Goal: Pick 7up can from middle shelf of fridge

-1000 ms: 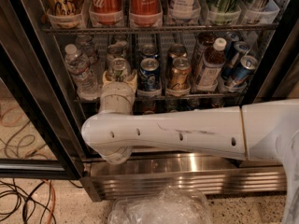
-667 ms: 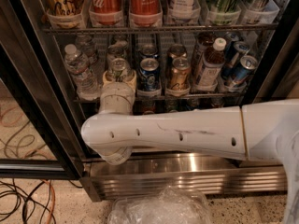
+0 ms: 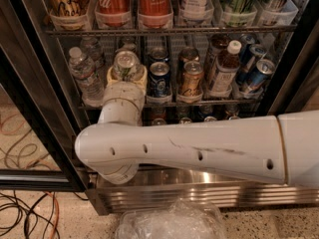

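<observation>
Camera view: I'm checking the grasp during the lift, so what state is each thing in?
gripper: at the middle shelf, shut on the 7up can.
7up can: upright, held.
fridge: door open, arm reaching in.
water bottle: upright, capped.
blue can: upright, not held.
gold can: upright, not held.

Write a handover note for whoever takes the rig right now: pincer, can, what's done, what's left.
Pincer: inside the fridge, at the 7up can; grip can't be confirmed.
Can: upright, lifted off the middle shelf, between the water bottle and the blue can.
Done: approach, lift off the shelf; the arm is at the can.
Left: confirm the grasp, withdraw from the fridge.
</observation>
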{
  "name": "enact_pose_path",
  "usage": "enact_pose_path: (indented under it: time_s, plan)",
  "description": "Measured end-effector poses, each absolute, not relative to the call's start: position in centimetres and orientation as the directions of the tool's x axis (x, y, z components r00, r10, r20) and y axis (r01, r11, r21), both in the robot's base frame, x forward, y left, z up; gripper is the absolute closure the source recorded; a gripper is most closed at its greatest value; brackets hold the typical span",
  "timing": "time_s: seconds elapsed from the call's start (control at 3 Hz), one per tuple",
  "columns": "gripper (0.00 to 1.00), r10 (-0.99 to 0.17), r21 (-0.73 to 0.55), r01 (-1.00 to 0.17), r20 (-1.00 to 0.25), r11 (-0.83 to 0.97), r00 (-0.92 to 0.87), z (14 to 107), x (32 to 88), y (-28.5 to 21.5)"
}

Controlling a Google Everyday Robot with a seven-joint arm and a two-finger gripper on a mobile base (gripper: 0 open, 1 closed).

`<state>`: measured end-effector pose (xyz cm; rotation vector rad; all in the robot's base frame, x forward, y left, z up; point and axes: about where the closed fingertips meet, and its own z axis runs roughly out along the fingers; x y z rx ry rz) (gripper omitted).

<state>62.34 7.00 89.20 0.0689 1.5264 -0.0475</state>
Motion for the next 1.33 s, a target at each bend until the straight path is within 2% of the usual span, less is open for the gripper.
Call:
enact_pose_path:
  time_s: [0.67,1.33]
  plan:
    - [1.0,0.086,0.086,-0.08,-0.996,0.993,0.004,89.7,57.3,8.8]
    - [1.0,0.172,0.177,-0.225,-0.984,0.958,-0.042,88.4,53.6,8.5]
